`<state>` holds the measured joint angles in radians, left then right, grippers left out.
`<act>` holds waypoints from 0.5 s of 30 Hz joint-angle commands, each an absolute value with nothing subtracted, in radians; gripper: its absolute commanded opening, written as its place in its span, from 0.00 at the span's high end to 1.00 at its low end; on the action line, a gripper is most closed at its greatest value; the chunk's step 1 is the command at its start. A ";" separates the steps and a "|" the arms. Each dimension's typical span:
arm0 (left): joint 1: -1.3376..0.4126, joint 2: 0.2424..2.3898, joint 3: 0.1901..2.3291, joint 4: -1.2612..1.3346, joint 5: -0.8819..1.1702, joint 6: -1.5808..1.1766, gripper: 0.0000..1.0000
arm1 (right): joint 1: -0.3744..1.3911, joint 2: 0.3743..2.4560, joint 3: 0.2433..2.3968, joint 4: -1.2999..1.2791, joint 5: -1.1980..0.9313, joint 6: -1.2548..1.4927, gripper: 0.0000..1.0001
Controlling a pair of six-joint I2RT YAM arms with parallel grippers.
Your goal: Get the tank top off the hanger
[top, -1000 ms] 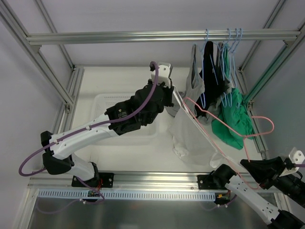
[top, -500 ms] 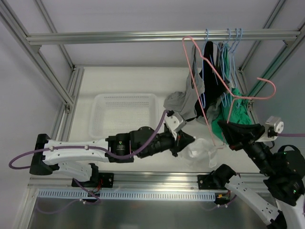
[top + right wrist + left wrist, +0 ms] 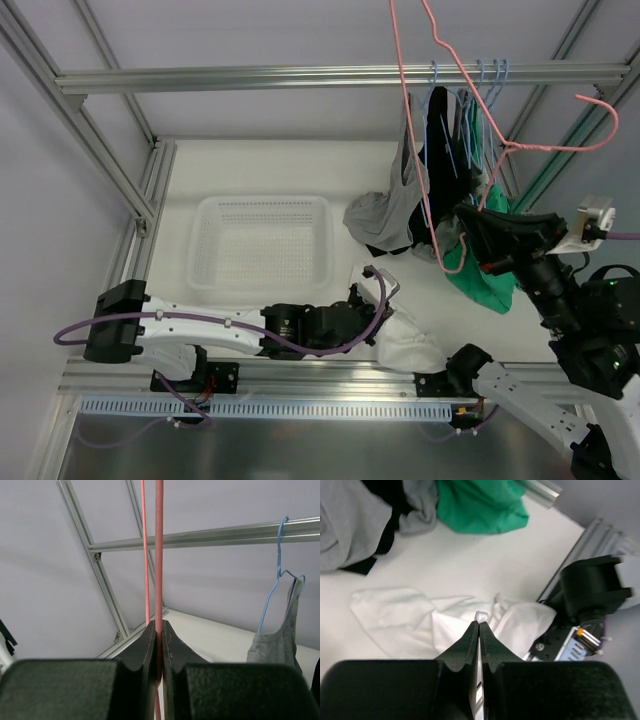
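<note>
Left gripper (image 3: 479, 625) is clamped on a small fold of the white tank top (image 3: 395, 615), jaws pressed together with a nub of cloth showing at the tips. Tank top lies crumpled on the table (image 3: 250, 165), at the near edge just beside the right arm's base (image 3: 465, 365) and well apart from the basket (image 3: 262, 202). Right gripper (image 3: 157, 630) is clenched on the wire of the pink hanger (image 3: 159, 555), which is held in front of the rail (image 3: 300, 78) and carries no cloth.

Assessment: the garment is off the hanger; the step in hand is setting it down and letting go.

Recommendation: open the left jaws with the cloth resting on the table, then lift straight up so the fold does not snag on a finger. Hold the hanger away from the hanging clothes (image 3: 440, 150); seen from above, its wire crosses the blue hangers (image 3: 480, 75) and could catch.
</note>
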<state>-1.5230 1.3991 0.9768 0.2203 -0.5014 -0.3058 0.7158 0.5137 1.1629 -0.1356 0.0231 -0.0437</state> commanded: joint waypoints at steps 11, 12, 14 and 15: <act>-1.483 1.563 1.031 0.167 -0.551 -0.488 0.57 | 0.713 0.529 1.325 -0.943 0.219 0.035 1.00; -1.482 1.556 1.028 0.158 -0.560 -0.497 0.35 | 0.712 0.531 1.325 -0.953 0.232 0.040 1.00; -1.482 1.516 1.011 0.121 -0.590 -0.506 0.01 | 0.712 0.552 1.331 -0.985 0.247 0.034 1.00; -1.482 1.500 1.005 0.111 -0.598 -0.505 0.01 | 0.713 0.564 1.336 -0.992 0.244 0.032 1.00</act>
